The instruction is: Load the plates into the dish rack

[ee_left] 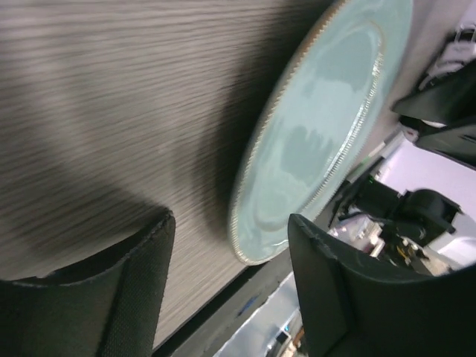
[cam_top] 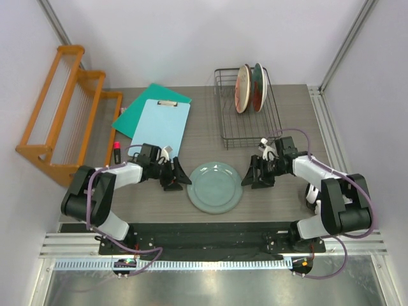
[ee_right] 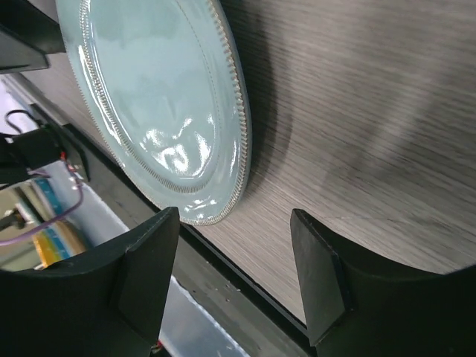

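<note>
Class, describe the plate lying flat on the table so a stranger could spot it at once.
On the table, look near the front edge, between the left gripper and right gripper. That plate is plain pale green and lies flat; the patterned plates stand on edge in the wire rack.

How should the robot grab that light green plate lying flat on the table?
By its rim, coming in low from the side. The plate lies flat, so only its thin upturned edge offers a pinch. The left tool and right tool flank it.
</note>
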